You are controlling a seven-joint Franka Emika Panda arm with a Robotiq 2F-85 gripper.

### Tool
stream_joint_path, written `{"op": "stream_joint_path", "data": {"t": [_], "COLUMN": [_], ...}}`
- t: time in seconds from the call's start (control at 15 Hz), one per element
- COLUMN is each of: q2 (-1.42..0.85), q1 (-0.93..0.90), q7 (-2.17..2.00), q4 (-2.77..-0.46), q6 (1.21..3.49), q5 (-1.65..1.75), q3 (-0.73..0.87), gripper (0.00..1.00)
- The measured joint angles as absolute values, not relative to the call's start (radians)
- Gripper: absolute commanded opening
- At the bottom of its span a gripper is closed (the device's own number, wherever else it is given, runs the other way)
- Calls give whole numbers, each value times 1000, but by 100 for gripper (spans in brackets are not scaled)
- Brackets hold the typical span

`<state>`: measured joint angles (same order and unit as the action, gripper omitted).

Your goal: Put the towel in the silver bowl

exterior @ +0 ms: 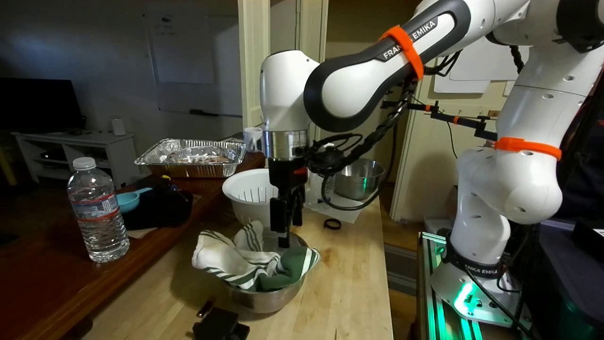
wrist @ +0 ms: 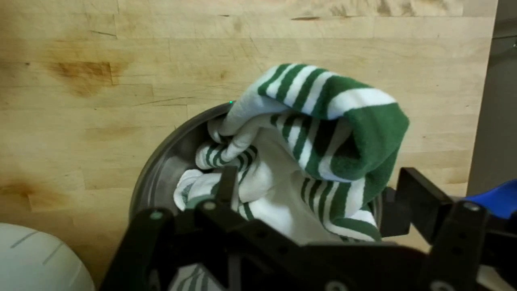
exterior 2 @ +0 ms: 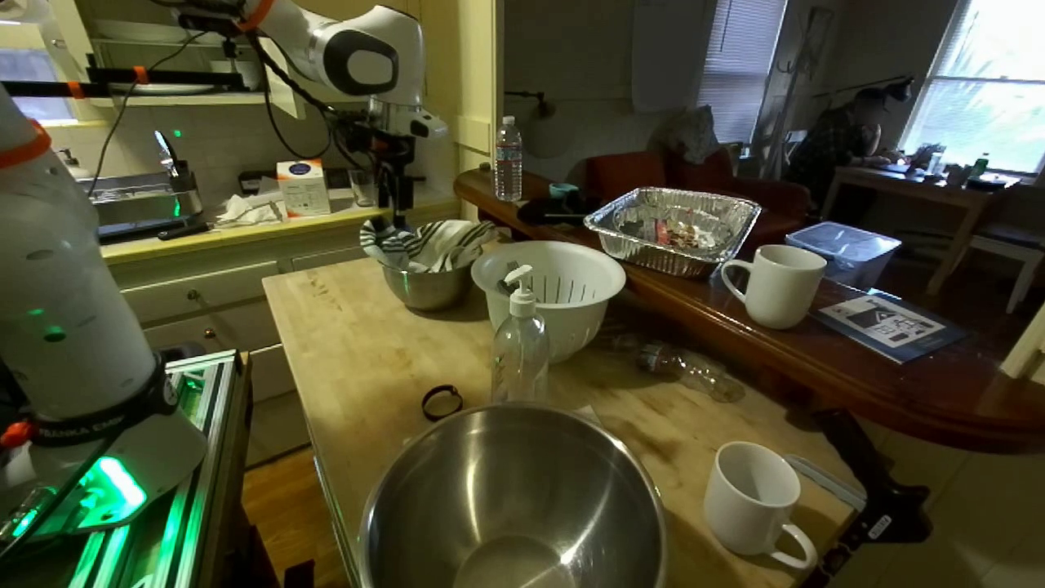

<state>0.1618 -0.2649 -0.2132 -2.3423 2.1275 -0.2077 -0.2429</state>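
Observation:
The towel (exterior: 257,264) is white with green stripes and a green end. It lies bunched in a small silver bowl (exterior: 264,301), and parts of it stick up and drape over the rim. The towel (exterior 2: 445,245) and the bowl (exterior 2: 429,290) also show in the other exterior picture. In the wrist view the towel (wrist: 282,173) fills most of the bowl (wrist: 161,173). My gripper (exterior: 289,231) points down right over the bowl. In the wrist view the gripper (wrist: 321,182) has its fingers wide apart with nothing clamped between them. I cannot tell whether a fingertip touches the towel.
A white colander (exterior 2: 549,282) stands beside the bowl, with a clear pump bottle (exterior 2: 520,359) and a larger silver bowl (exterior 2: 514,490) further along. A black device (exterior: 221,326) lies by the small bowl. A raised wooden counter (exterior: 155,255) holds a water bottle (exterior: 96,212) and foil tray (exterior: 193,158).

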Motion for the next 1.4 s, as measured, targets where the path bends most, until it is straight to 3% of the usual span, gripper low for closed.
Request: {"op": "stream_joint_path", "data": {"t": [0.33,0.4,0.47,1.07,1.13,1.4], "q2": [138,128,117,74,75,76], "q1": [-287,-290,-294,-313,-314,-314], "q7": [-61,-45,-32,-11,-11,-12], "q4": [-2324,-2318,-2311,-2277,-2277,-2277], "q6": [2132,2132,2132,2132,2132,2115], "q5": [-207,-207,-207,-242,-242,-257], "q3": [-276,-280,-282,-298,-299,-297], "gripper": [100,82,73,4,0,1]}}
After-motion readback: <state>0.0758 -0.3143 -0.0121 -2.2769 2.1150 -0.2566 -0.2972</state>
